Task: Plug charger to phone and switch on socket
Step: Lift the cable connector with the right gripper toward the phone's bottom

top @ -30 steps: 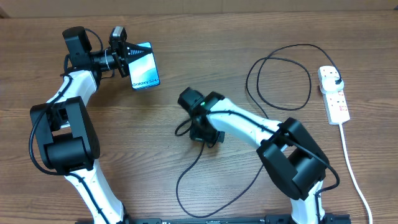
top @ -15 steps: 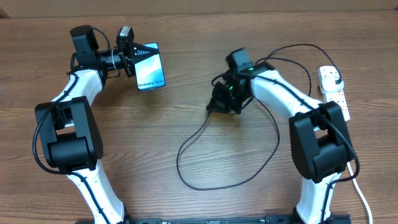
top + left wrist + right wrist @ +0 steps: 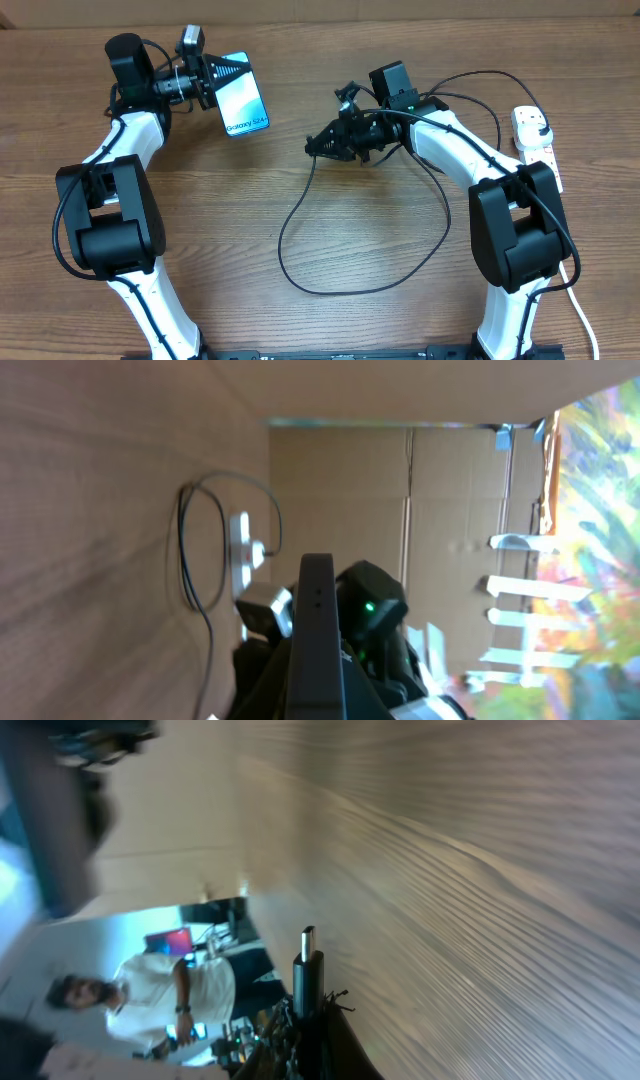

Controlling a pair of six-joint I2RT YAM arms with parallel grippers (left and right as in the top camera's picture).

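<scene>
My left gripper point(image 3: 226, 70) is shut on one end of the phone point(image 3: 246, 100) and holds it above the table at the far left, its lit blue screen facing up. In the left wrist view the phone point(image 3: 317, 635) shows edge-on between my jaws. To the phone's right, my right gripper point(image 3: 318, 146) is shut on the charger's small connector end point(image 3: 307, 963) and points left toward the phone, a gap between them. The black charger cable point(image 3: 300, 250) trails in loops to a white plug in the white socket point(image 3: 536, 150) at the right edge.
The socket's white cord point(image 3: 566, 270) runs toward the front right. A large cable loop point(image 3: 450, 120) lies left of the socket. A cardboard wall point(image 3: 450, 490) stands beyond the table. A person in white point(image 3: 175, 995) is in the background of the right wrist view.
My right gripper went from the table's middle up and right, then turned to point left at the phone, dragging the cable with it. The left gripper shifted the phone slightly.
</scene>
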